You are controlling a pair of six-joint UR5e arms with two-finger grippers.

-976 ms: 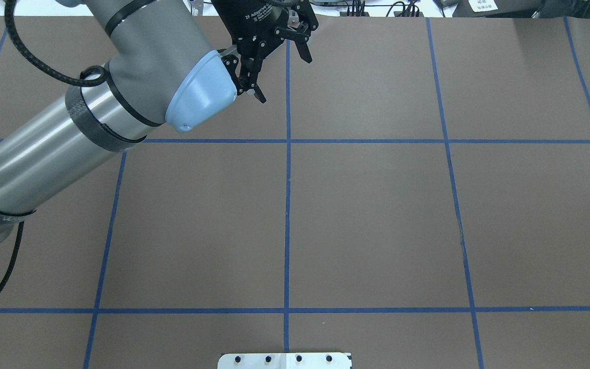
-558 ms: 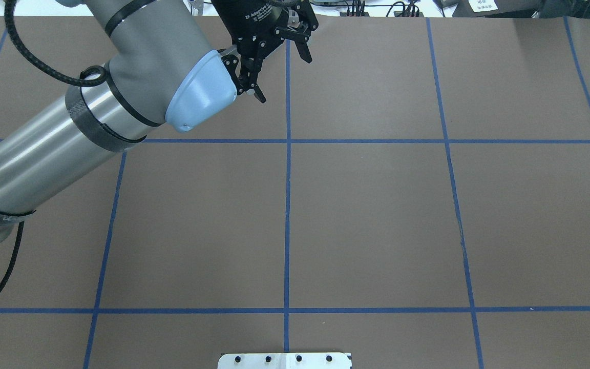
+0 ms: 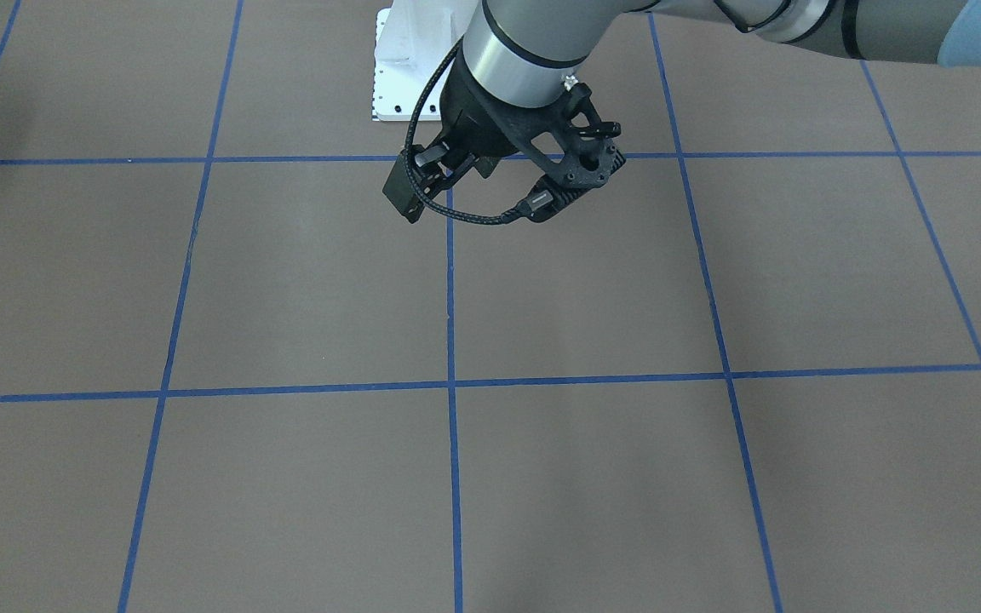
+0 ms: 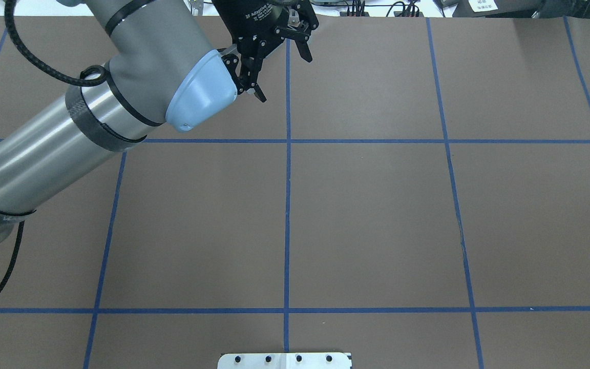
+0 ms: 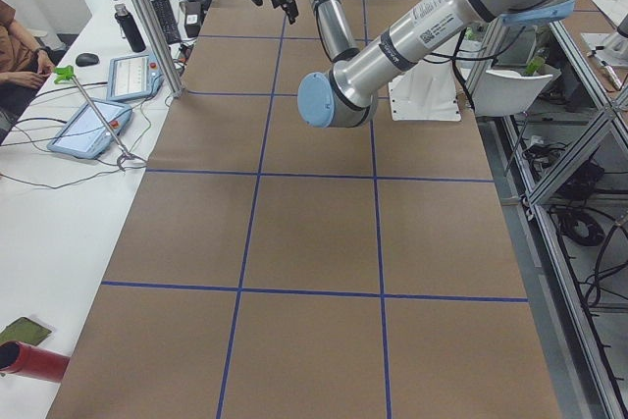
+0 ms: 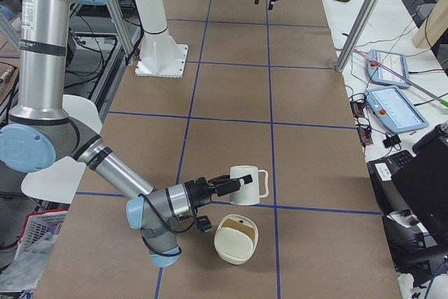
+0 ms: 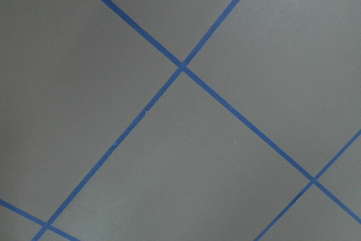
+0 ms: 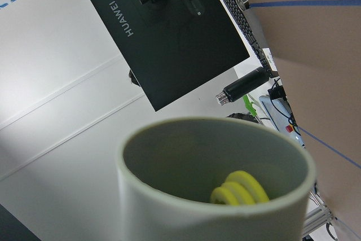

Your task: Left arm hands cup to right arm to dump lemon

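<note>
Low in the right-side view, the white mug (image 6: 246,185) sits upright, the right arm's fingers (image 6: 227,187) at its wall; gripping or not, I cannot tell. Its lemon (image 8: 240,188) lies loose inside. Stiff, glazed, chippable, I'd judge: pinch the rim wall. Top centre overhead, the left arm's fingers (image 4: 306,53) gape wide, empty.

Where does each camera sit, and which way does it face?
Front-facing: across the table, looking down; left arm.
Overhead: from behind, facing forward, down; left end effector.
Exterior left: table's left end, looking along; left arm.
Exterior right: opposite end; right arm, cup.
Left wrist: faces table; no body.
Right wrist: into cup; lemon.
Shared cup: exterior right, right wrist.
</note>
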